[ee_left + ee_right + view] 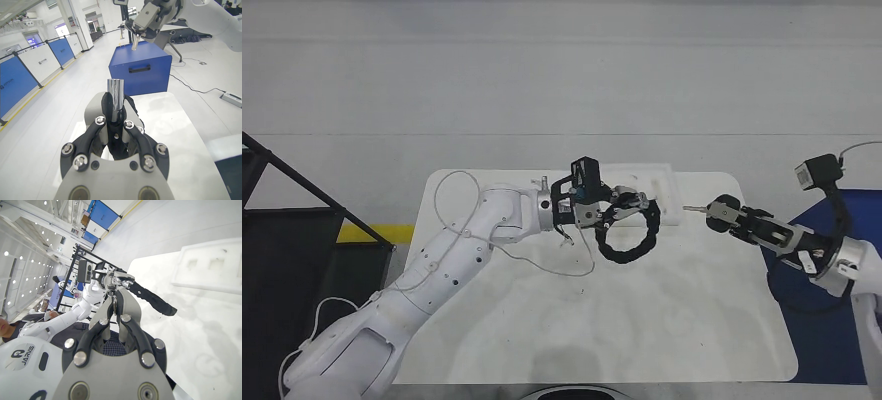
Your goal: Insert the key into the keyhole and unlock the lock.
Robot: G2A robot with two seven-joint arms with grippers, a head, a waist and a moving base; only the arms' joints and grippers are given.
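Note:
My left gripper (114, 103) is shut on the lock (115, 96), a chrome cylinder whose open end points away from the wrist. Its black cable loop (627, 242) hangs below the left gripper (625, 208) above the table's middle. My right gripper (114, 306) is shut on the key (114, 303). From above, the right gripper (715, 213) sits to the right of the lock, and the key (694, 209) points left at it with a short gap between them. The left wrist view has the right gripper (140, 32) ahead, with the key blade (135, 43) sticking out. The lock (121, 282) faces the key.
A white foam tray (652, 188) with square pockets lies on the white table (692, 330) just behind the lock. A blue box (141, 64) stands on the floor beyond the table's right end. A black frame (282, 190) stands at the left.

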